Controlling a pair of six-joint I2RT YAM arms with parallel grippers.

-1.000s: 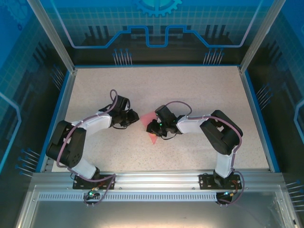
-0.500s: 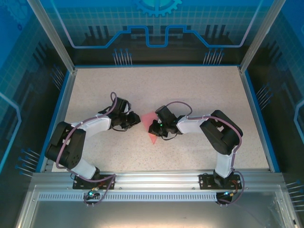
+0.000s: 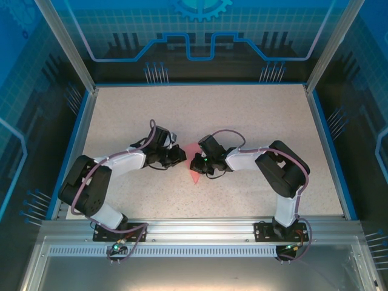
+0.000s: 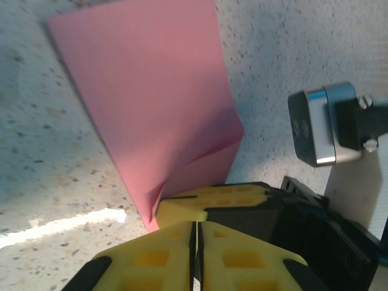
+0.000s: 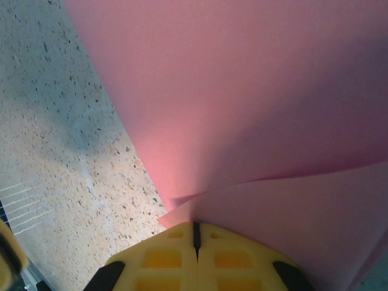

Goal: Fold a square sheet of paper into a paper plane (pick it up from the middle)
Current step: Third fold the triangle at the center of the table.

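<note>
The square sheet of paper (image 3: 193,149) is pink-red and lies mid-table, folded over on itself with one layer lifted. In the left wrist view the sheet (image 4: 151,103) narrows toward my left gripper (image 4: 195,229), whose yellow jaws are pressed together with nothing visible between them. One yellow finger (image 4: 212,197) of the right gripper lies across the sheet's near end, just beyond the left fingertips. In the right wrist view my right gripper (image 5: 195,233) is shut on the sheet (image 5: 254,91), two layers running out from its tips. From above, the left gripper (image 3: 180,156) and right gripper (image 3: 194,162) almost touch.
The speckled beige table (image 3: 242,115) is ringed by a blue rim (image 3: 79,139), with a metal rail (image 3: 194,227) along the near edge. The right wrist's silver camera housing (image 4: 318,124) sits close to the left fingers.
My left gripper has moved right, up to the sheet and the right gripper, and its jaws have come together. The right jaws have closed on the paper.
</note>
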